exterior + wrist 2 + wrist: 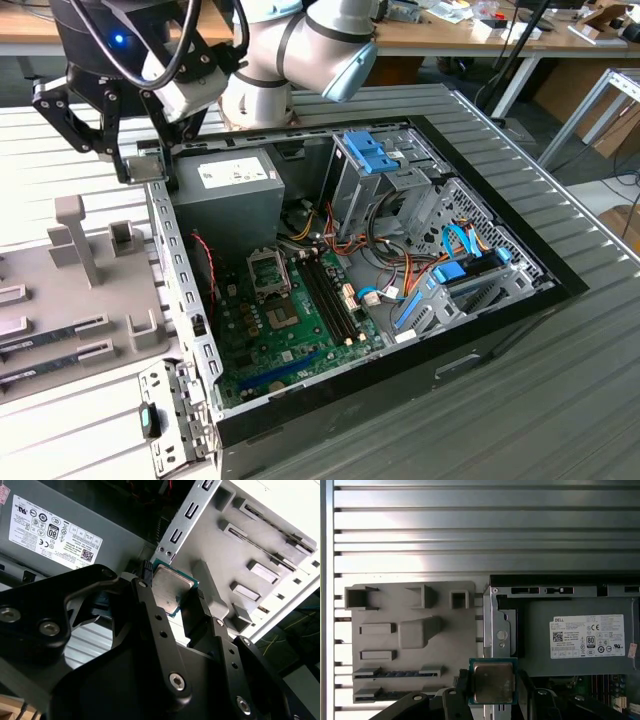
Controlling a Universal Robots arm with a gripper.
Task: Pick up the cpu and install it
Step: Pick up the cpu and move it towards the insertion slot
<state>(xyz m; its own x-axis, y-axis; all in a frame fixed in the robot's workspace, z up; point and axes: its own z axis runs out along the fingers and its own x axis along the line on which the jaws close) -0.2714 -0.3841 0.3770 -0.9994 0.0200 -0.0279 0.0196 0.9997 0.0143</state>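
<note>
Second wrist view: the gripper (171,591) was clamped on the cpu (172,587), one black finger on each of two opposite edges. The silver-grey lid faced the wrist, and the thin green rim showed at the free corners.

Judgement: an edge grip of this kind leaves the underside untouched and keeps the chip flat, which suits lowering it into a socket.

First wrist view: the cpu (492,681) hung over the metal side wall of the computer case (495,625). The grey fixture tray (415,635) lay to one side of it and the power supply (575,635) to the other. It was clear of the tray's pockets and touched nothing but the fingers.

Exterior view: the gripper (143,160) stood at the case corner on the exterior view's left, above the power supply (225,190). It was well apart from the motherboard (290,330) down inside the case.

Judgement: the pick was done and the install was not; the chip was not yet over the board.

Writing: a white label (586,636) on the power supply carried printed text, a square code and a row of certification marks. None of it was transcribed. The same label (50,527) appeared in the second wrist view. No legible marking could be made out on the cpu lid.
</note>
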